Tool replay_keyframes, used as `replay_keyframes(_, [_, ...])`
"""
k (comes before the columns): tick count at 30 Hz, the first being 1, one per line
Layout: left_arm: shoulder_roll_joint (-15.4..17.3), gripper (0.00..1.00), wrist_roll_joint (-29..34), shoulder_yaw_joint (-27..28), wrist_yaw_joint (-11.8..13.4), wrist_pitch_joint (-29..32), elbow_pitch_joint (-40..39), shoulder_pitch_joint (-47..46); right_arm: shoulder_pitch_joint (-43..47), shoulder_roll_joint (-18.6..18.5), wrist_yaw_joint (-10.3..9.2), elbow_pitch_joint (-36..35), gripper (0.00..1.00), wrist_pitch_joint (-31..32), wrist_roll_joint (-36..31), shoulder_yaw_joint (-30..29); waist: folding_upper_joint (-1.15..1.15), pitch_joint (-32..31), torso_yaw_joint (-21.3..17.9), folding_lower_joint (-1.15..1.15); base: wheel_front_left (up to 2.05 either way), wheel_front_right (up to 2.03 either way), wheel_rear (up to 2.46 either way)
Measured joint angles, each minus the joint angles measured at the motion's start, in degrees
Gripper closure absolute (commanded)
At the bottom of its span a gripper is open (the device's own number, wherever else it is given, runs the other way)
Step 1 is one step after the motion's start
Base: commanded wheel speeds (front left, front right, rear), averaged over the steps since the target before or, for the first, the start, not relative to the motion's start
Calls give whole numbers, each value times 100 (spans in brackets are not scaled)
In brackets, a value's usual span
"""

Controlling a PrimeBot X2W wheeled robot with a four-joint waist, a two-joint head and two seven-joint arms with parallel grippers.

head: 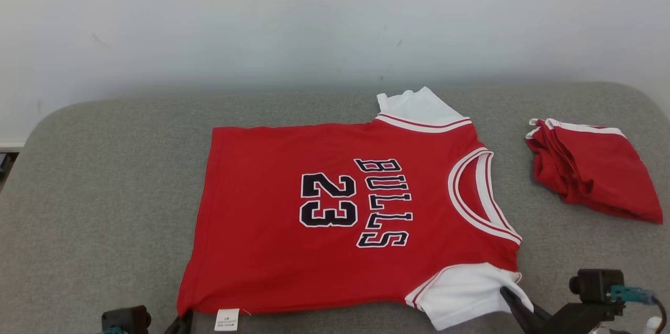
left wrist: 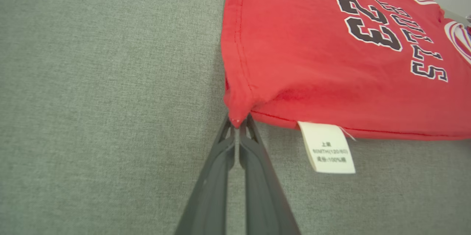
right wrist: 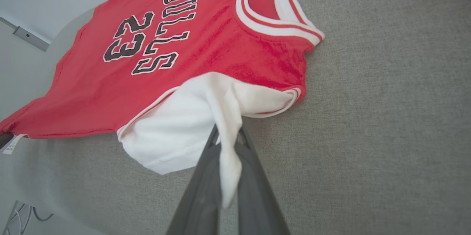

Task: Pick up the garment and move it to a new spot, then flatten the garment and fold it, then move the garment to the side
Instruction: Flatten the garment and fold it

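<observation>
Red jersey [head: 293, 250] lies flat mid-frame on the grey cushion [head: 104, 177]. Left end effector [left wrist: 239, 121] pinches the hem corner, right end effector [right wrist: 229, 137] grips the white sleeve. Risk: the thin corner pinch probably slips when lifted; an uneven pull would skew it.

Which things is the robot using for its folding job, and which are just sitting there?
For the job:
- red jersey, spread on the grey cushion
- left hand, shut on the jersey's bottom corner
- right hand, shut on its white sleeve

Just lying about:
- folded red garment, off to the right, not touching the jersey
</observation>
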Motion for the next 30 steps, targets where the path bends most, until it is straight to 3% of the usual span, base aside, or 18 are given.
replay_keyframes(4, [16,100,-14,0,-38,74,-64,-37,-30,-22,132,-272,100,16,277,-168,0,-22,-22,0,0,0,0])
replay_keyframes(11, [152,100,-214,12,-245,339,-92,-612,-553,-252,154,-274,100,342,267,-203,0,-12,-67,0,0,0,0])
replay_keyframes(15, [169,100,-321,-18,-339,586,79,-1071,-982,-448,153,26,100,602,112,-113,0,73,-62,0,0,0,0])
replay_keyframes(30, [225,100,-684,-152,-478,1359,1416,-2557,-3419,-154,466,1792,100,1540,-74,454,0,640,-139,0,0,0,0])
